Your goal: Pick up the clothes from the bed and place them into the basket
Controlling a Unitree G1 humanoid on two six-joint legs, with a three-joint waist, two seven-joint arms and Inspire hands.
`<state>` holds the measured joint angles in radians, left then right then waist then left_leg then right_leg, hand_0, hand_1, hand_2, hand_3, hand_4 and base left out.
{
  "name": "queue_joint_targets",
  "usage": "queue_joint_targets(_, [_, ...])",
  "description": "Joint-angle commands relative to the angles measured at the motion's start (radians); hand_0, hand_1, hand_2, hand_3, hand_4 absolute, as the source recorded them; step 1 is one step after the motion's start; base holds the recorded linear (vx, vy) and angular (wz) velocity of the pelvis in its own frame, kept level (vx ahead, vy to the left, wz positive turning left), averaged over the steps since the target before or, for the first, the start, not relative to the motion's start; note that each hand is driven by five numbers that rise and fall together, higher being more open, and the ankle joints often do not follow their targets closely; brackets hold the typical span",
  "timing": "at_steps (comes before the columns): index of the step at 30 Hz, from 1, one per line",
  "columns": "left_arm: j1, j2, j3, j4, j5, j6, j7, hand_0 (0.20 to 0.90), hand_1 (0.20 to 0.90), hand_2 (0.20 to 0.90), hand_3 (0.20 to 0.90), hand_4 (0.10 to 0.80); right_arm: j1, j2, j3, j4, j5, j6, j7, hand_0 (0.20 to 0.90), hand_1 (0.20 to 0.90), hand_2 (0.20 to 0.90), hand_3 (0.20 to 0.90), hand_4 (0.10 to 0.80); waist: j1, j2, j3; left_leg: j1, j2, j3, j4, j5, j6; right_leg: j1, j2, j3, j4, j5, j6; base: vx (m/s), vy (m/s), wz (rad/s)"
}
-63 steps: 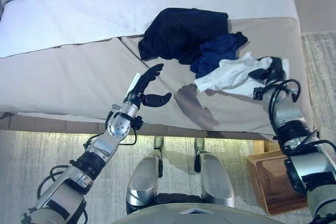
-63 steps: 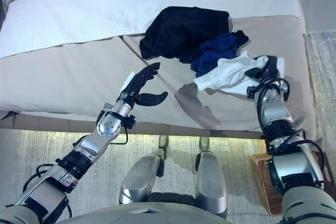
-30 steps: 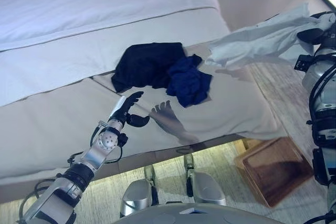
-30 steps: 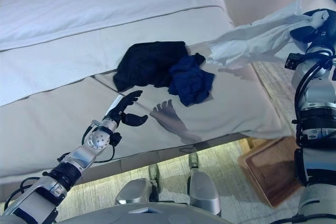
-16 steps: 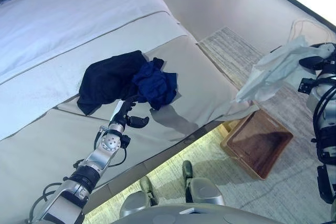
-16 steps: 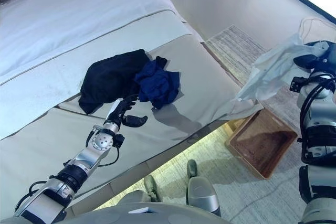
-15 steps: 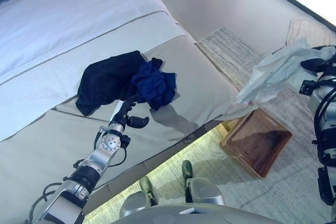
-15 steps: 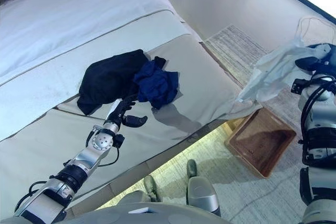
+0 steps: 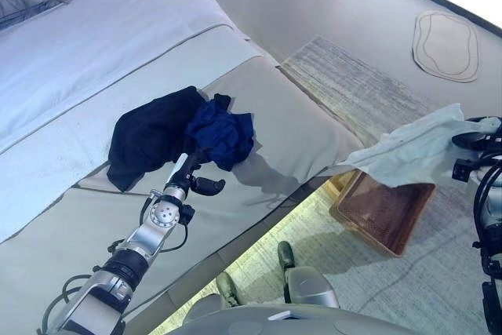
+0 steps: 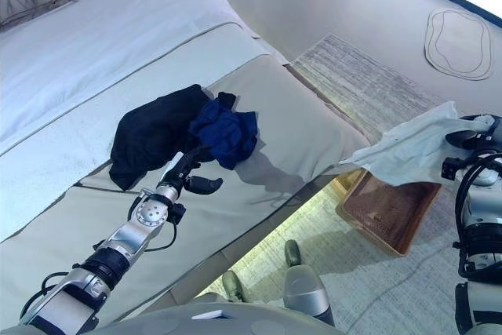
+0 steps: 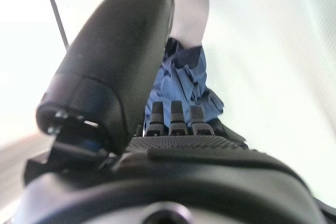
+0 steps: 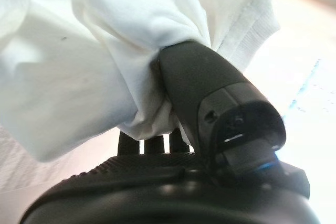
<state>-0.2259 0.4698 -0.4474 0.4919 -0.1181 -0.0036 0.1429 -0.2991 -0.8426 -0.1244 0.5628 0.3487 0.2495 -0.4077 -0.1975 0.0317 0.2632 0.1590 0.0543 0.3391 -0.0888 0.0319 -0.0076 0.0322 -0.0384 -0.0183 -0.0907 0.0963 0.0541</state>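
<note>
From the left eye view I see my right hand [image 9: 480,132] out past the foot of the bed [image 9: 94,60], clenched on the white garment [image 9: 408,151], which trails above the brown basket [image 9: 382,211] on the floor (the cloth's low end hangs over the basket's far corner). The black garment [image 9: 145,135] and blue garment [image 9: 221,137] lie touching on the beige cover, my left hand [image 9: 194,176] just beside them.

The right eye view shows the same layout, plus a rug [image 10: 369,92] beyond the basket.

In the left wrist view my fingers [image 11: 180,115] point straight toward the blue cloth, relaxed, holding nothing.

In the right wrist view my thumb [image 12: 197,82] pins white fabric against the curled fingers
</note>
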Motion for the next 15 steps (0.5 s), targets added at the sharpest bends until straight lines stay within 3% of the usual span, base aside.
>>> queue_joint_targets(1, [-0.020,0.045,-0.020,-0.038,-0.006,-0.063,-0.005,0.900,0.900,0.900,0.900,0.800,-0.065,-0.057,-0.037,0.022,-0.065,-0.072,-0.037,0.300,0.300,0.300,0.200,0.100,0.010,-0.012,-0.094,-0.018,0.010,-0.054,0.014,-0.072,-0.031,-0.038,0.005,0.028,0.044,-0.027,0.034,-0.017,-0.087,-0.07])
queue_joint_targets(15, [-0.063,0.027,-0.062,-0.076,-0.022,-0.069,-0.017,0.900,0.900,0.900,0.900,0.800,-0.107,-0.082,-0.032,0.132,-0.025,-0.087,-0.052,0.300,0.300,0.300,0.200,0.100,-0.017,0.090,-0.025,-0.058,0.021,-0.028,0.005,-0.039,-0.075,-0.068,-0.004,0.010,0.015,-0.024,0.031,-0.051,-0.057,-0.01])
